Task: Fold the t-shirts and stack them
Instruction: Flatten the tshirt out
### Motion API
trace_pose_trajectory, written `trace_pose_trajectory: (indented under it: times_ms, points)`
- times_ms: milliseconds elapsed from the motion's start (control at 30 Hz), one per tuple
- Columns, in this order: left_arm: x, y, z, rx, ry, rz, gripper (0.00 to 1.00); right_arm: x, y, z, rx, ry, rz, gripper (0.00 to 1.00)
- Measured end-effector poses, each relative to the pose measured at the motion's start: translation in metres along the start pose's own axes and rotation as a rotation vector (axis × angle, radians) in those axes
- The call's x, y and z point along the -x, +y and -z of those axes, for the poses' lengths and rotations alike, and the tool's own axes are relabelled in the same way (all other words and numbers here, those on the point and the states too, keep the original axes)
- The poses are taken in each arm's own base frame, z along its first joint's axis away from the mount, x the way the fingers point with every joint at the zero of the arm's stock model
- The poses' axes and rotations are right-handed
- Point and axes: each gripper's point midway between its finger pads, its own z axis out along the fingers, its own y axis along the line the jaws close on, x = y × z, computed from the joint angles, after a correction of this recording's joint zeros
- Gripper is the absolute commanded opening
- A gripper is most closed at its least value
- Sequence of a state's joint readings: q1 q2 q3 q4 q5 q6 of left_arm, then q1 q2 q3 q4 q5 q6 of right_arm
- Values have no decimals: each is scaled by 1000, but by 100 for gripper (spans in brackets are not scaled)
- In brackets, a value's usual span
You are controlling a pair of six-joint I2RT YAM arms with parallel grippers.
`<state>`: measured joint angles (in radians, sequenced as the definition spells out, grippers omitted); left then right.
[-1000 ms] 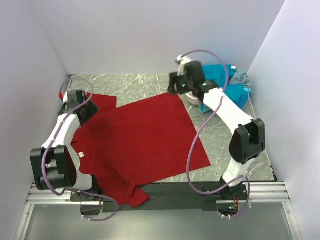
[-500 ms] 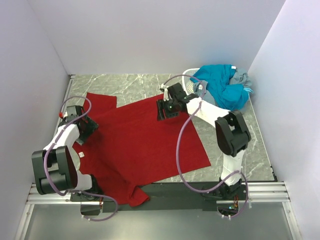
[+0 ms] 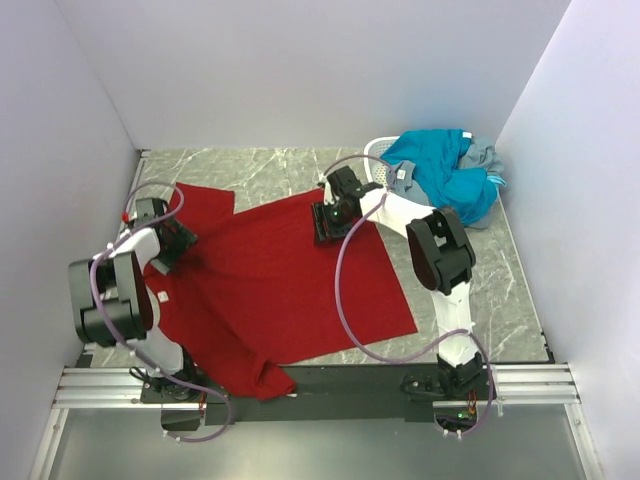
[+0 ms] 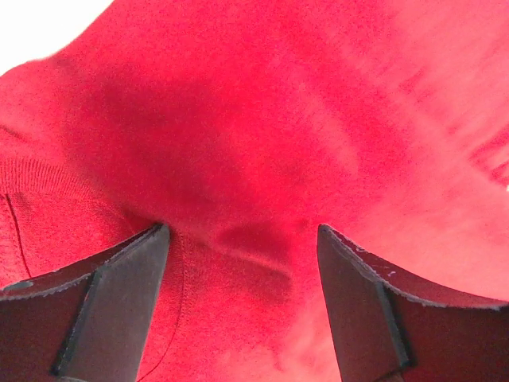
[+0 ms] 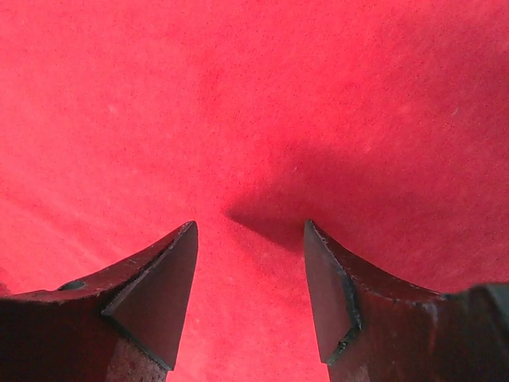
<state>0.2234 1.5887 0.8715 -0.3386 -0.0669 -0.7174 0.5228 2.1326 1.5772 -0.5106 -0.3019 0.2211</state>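
A dark red t-shirt (image 3: 285, 290) lies spread flat on the marble table, its white neck label (image 3: 163, 297) at the left. My left gripper (image 3: 172, 247) is low over its left sleeve area. It is open, and in the left wrist view the red cloth (image 4: 262, 119) fills the gap between its fingers (image 4: 119, 294), with a small wrinkle there. My right gripper (image 3: 326, 222) is down on the shirt's far edge, open, with flat red cloth (image 5: 238, 95) between its jaws. Teal-blue and grey t-shirts (image 3: 445, 175) are heaped at the back right.
A white perforated basket (image 3: 380, 170) stands under the heap at the back right, close to my right arm. Walls close in the table on the left, back and right. Bare marble (image 3: 470, 290) shows to the right of the red shirt.
My right arm swung from the basket at the back right down onto the red shirt's far edge. My left gripper shifted slightly nearer and lower on the sleeve area. The shirt's near hem shifted a little.
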Motion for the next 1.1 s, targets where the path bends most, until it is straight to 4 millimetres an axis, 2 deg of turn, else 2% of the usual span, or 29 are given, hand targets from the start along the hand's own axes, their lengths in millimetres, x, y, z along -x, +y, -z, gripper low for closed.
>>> trace_pose_trajectory:
  times_ms: [200,467,600,700,867,1000,1100]
  points:
    - [27,-43,-22,-84,-5,-46,80,30,-19,-5,-5,6,-80,61]
    - [55,-135,-55,-219,-19,-168,80,86,-60,-9,-29,-38,-179,61]
    - [64,-162,-64,-252,-20,-194,80,93,-71,-8,-42,-45,-196,61]
    - [67,-167,-63,-254,-15,-203,81,92,-72,-7,-45,-41,-195,61]
    - [72,-167,-44,-262,-32,-206,82,91,-71,-4,-43,-37,-183,61]
    - [76,-163,0,-294,-75,-209,82,93,-66,7,-42,-44,-168,62]
    - [80,-159,46,-340,-136,-206,83,97,-58,26,-39,-70,-148,62]
